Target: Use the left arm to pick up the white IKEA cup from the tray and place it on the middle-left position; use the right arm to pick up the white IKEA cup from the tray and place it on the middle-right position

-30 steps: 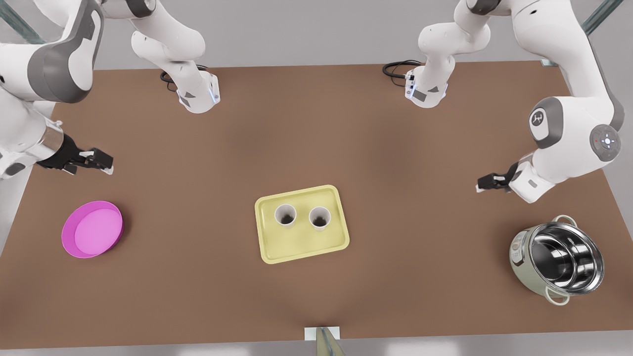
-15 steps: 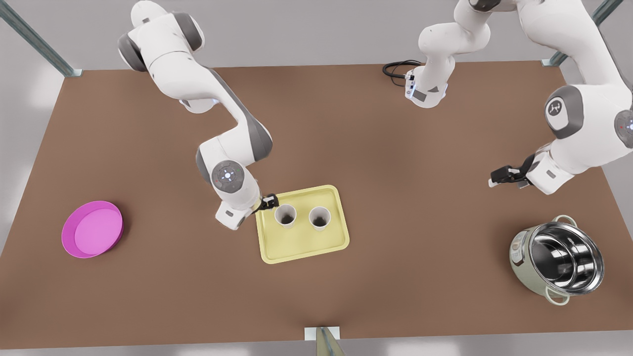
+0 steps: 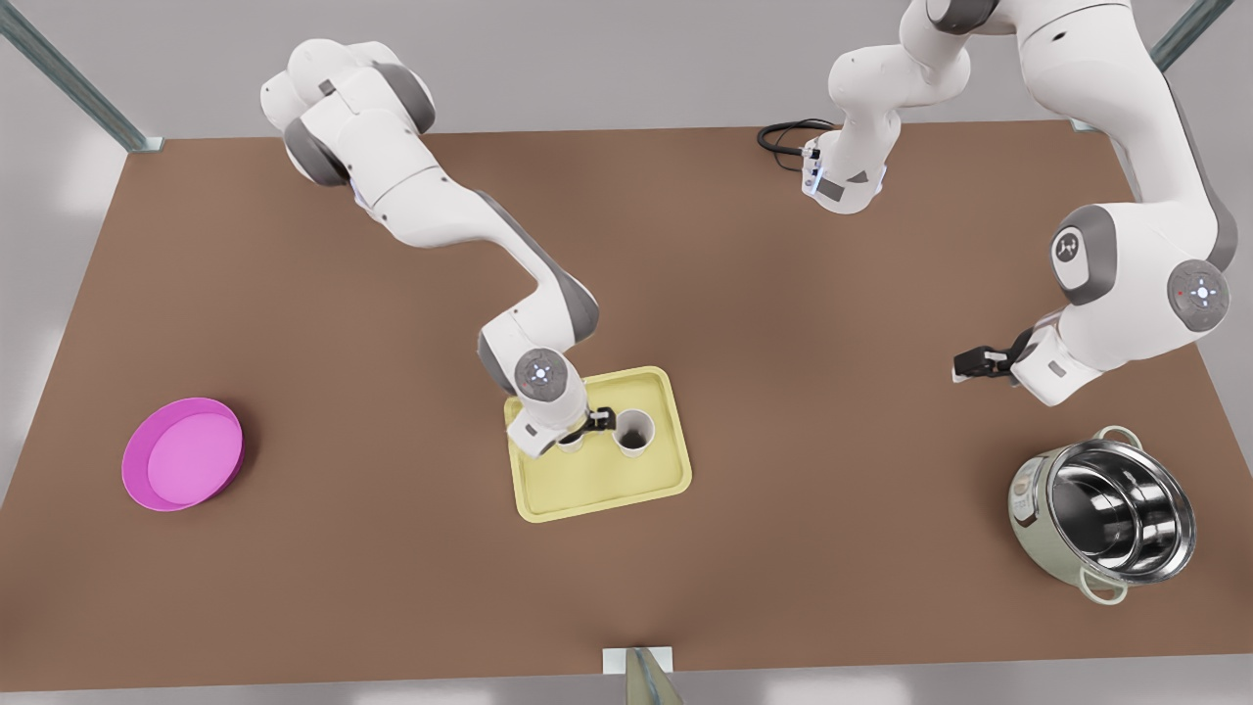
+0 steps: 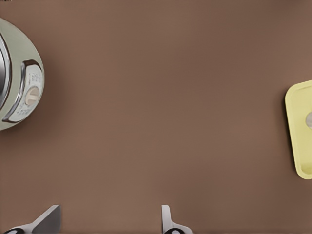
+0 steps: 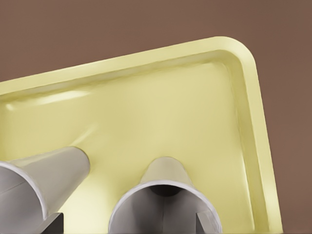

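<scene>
Two white cups stood upright on the single pale-yellow tray (image 3: 597, 490) at the middle of the brown tabletop (image 3: 392, 587). One cup (image 3: 633, 431) was in plain sight. The second cup (image 3: 571, 443), just beside it toward the front view's left, was largely covered by the right arm's wrist.

The right end effector (image 3: 599, 419) hung low over the tray at the gap between the two cups. In the right wrist view its two dark fingertips (image 5: 204, 222) were set apart at the cup rims. Whether either fingertip touched a cup could not be told.

The left end effector (image 3: 961, 365) waited above bare tabletop at the front view's right, well apart from the tray. In the left wrist view its two fingers (image 4: 168, 222) were spread wide and held nothing.

One steel pot (image 3: 1106, 514) with a pale-green body stood near the left arm. One round magenta dish (image 3: 183, 453) lay at the front view's far left.
</scene>
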You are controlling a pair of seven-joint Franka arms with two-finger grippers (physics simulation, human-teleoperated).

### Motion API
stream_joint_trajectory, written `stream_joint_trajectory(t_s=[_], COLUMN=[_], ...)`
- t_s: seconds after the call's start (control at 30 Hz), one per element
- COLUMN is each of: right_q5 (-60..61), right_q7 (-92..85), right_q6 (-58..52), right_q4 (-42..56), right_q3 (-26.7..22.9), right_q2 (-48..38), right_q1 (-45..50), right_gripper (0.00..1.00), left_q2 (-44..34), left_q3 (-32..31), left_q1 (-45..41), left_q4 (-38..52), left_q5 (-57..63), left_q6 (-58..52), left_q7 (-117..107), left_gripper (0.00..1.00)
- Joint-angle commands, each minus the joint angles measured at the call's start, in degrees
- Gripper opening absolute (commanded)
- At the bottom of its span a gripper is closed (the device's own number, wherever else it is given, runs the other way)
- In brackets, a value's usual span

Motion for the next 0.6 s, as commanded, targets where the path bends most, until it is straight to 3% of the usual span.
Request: stream_joint_trajectory(t_s=[0.0,0.03,0.17,0.37,0.43,0.57], right_q5=[0.0,0.1,0.1,0.1,0.0,0.1], right_q7=[13.2,13.3,13.8,13.7,13.3,13.3], right_q6=[1.3,1.3,1.3,2.6,3.0,2.7], right_q4=[0.0,0.0,0.0,0.0,0.0,0.5], right_q3=[-0.1,-0.1,-0.1,0.0,-0.1,-0.3], right_q2=[0.2,0.2,0.2,2.6,3.1,2.2], right_q1=[0.0,0.0,0.1,0.1,0.0,-1.0], right_gripper=[0.93,0.65,0.55,0.5,0.34,0.15], left_q2=[0.0,0.0,0.3,0.8,0.8,0.8], left_q3=[0.0,0.0,0.0,0.0,0.0,0.0], left_q1=[0.0,0.1,0.1,0.1,0.1,0.0], left_q4=[0.0,0.0,-0.1,-0.1,-0.1,-0.2], left_q5=[0.2,0.2,0.2,0.2,0.2,0.2], left_q6=[0.5,0.6,0.7,0.9,1.1,1.1], left_q7=[1.0,1.0,1.0,0.9,0.9,0.8], left_gripper=[1.0,1.0,1.0,1.0,1.0,1.0])
